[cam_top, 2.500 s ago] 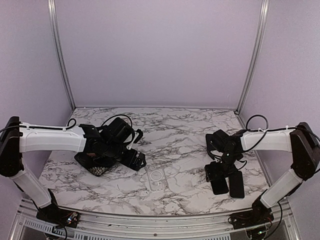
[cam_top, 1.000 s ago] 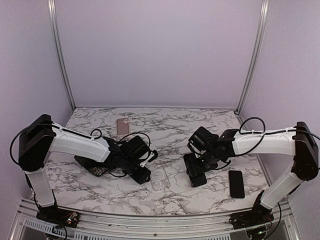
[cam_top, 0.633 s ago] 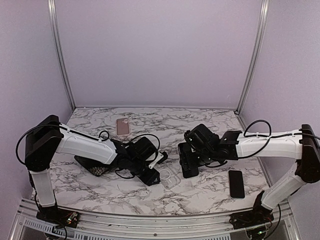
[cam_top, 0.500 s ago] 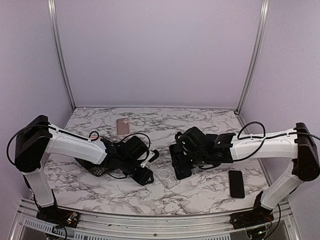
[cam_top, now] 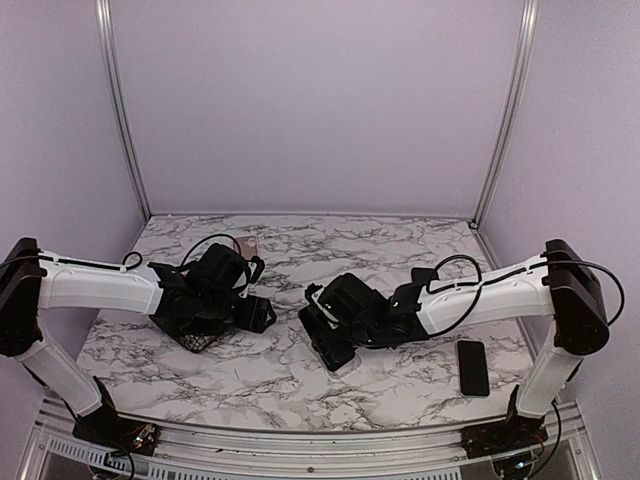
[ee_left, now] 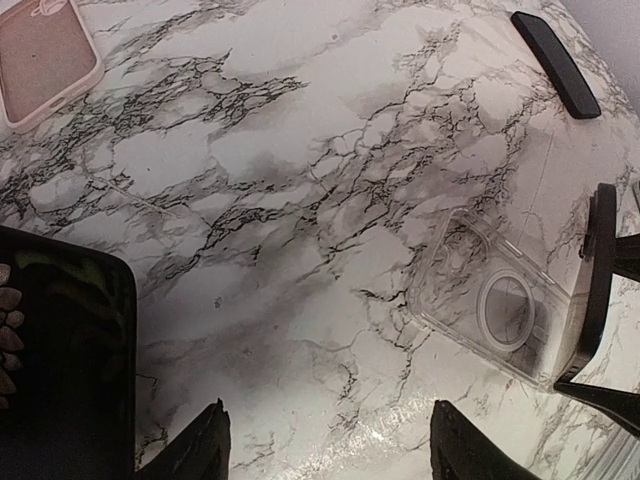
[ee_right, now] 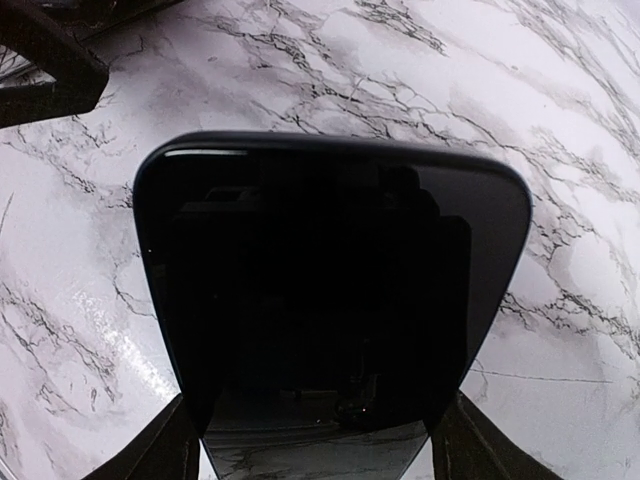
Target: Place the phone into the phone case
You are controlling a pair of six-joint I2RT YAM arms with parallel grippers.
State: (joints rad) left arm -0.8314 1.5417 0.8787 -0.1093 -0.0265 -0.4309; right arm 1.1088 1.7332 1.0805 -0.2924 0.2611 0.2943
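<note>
Misalignment is the main hazard. The right gripper point(ee_right: 312, 447) is clamped across the width of the phone point(ee_right: 330, 270), glass toward its wrist camera, low over the marble table point(ee_left: 300, 150). The clear case point(ee_left: 495, 310) lies flat at the 3 o'clock edge of the left wrist view. The left gripper point(ee_left: 330, 455) hangs at about 10 o'clock from the right one, jaws apart on nothing, so nothing pins the case. If the phone meets the rim skewed or tilted, the light case will likely skid on the smooth stone, or one corner will ride up unseated. The fingers flanking the phone may also foul the case walls.
</note>
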